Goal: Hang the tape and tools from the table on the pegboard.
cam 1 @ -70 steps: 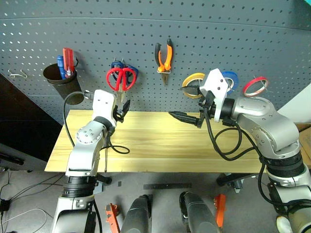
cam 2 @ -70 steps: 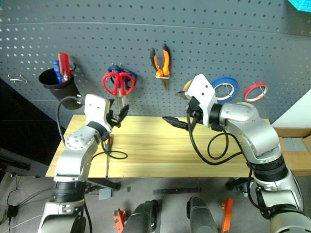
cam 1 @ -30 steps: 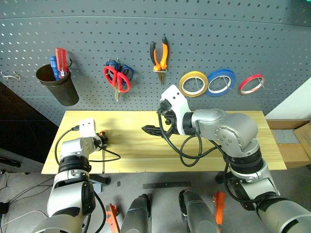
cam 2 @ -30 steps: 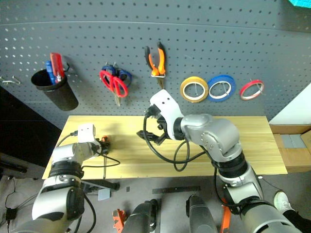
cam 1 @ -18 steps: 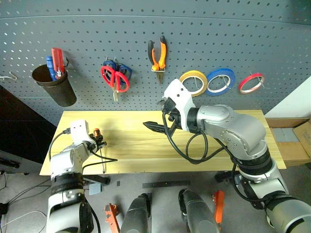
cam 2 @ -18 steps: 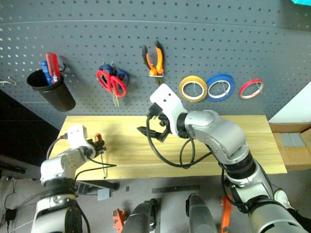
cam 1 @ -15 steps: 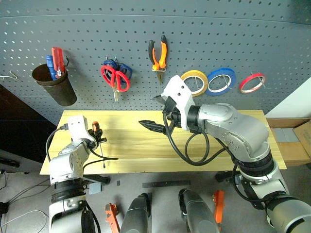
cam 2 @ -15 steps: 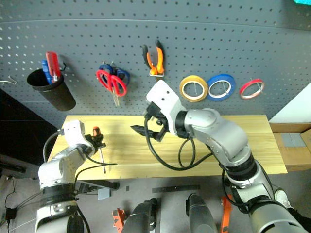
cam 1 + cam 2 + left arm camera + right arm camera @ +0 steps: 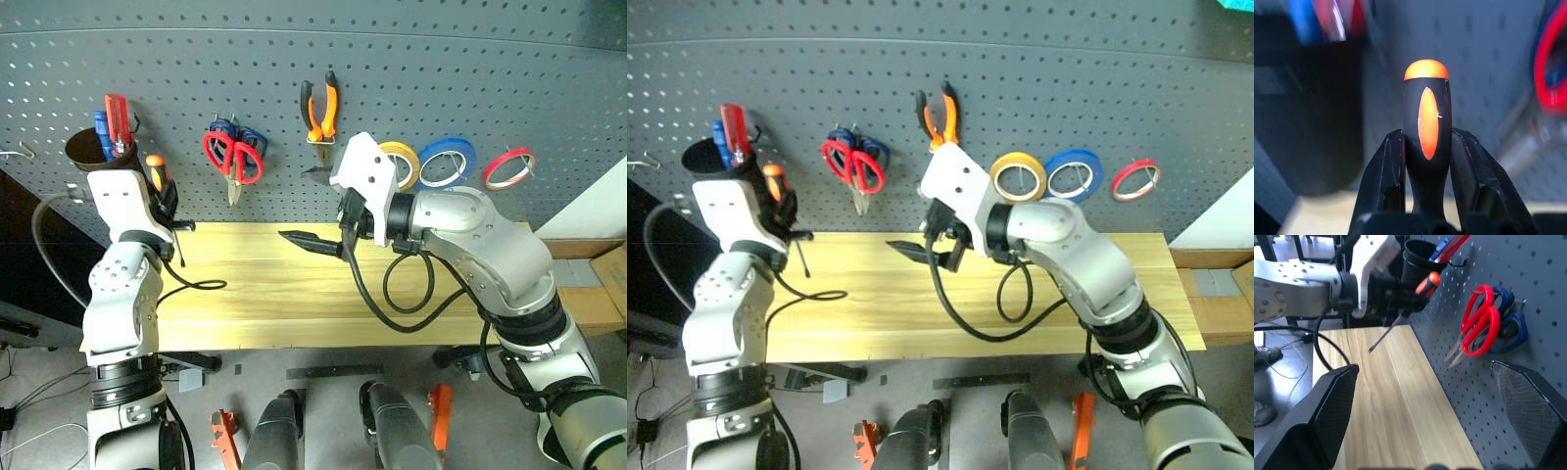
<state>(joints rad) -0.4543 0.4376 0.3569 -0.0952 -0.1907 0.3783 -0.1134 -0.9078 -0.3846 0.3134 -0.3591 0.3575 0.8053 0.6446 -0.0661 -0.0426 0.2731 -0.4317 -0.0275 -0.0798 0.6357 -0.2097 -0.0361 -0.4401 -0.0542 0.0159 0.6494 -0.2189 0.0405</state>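
My left gripper [image 9: 167, 204] is shut on the slim screwdriver [image 9: 157, 176], orange-and-black handle up and shaft slanting down over the table [image 9: 294, 294]. It hangs just before the pegboard [image 9: 490, 78], beside a black cup [image 9: 103, 166]. The left wrist view shows both fingers [image 9: 1386, 166] clamping the handle [image 9: 1427, 122]. My right gripper [image 9: 312, 208] stands wide open and empty above the table's middle. On the pegboard hang the red-handled scissors [image 9: 233, 157], the pliers [image 9: 321, 110] and the yellow tape [image 9: 404, 166], partly behind my right hand.
The black cup holds a blue and a red tool. Blue-handled scissors [image 9: 1511, 328] hang behind the red ones. A blue tape ring [image 9: 446, 162] and a red tape ring [image 9: 511, 168] hang to the right of the yellow one. My left arm's black cable loops above the table's left.
My left gripper has risen from the table's left end with the screwdriver, up to the pegboard beside the cup. The right gripper has lifted slightly and rolled.
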